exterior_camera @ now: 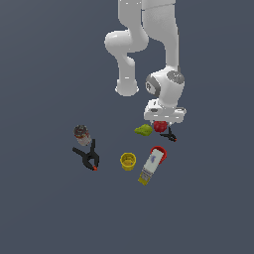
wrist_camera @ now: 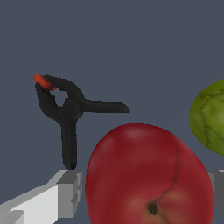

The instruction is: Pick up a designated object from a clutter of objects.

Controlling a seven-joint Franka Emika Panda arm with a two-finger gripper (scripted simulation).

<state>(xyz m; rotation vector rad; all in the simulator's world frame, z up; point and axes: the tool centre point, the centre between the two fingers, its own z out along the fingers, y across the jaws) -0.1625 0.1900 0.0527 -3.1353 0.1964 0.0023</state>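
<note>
The red apple [exterior_camera: 159, 126] sits directly under my hand, between a yellow-green fruit [exterior_camera: 144, 130] and a black clamp [exterior_camera: 169, 135]. In the wrist view the apple [wrist_camera: 148, 175] is in the space between my fingers [wrist_camera: 65, 192], dimple facing the camera, and both pads stand open around it. My gripper [exterior_camera: 159, 123] is open around the apple, low over the floor. The wrist view also shows the yellow-green fruit [wrist_camera: 212, 116] close beside the apple and the clamp [wrist_camera: 65, 113] with its orange tip just beyond one finger.
A yellow cup [exterior_camera: 128, 160] and a yellow-ended white object [exterior_camera: 153, 164] lie nearer the camera. A dark can [exterior_camera: 81, 133] and a second black clamp [exterior_camera: 89, 156] lie toward the exterior view's left. The floor is dark grey.
</note>
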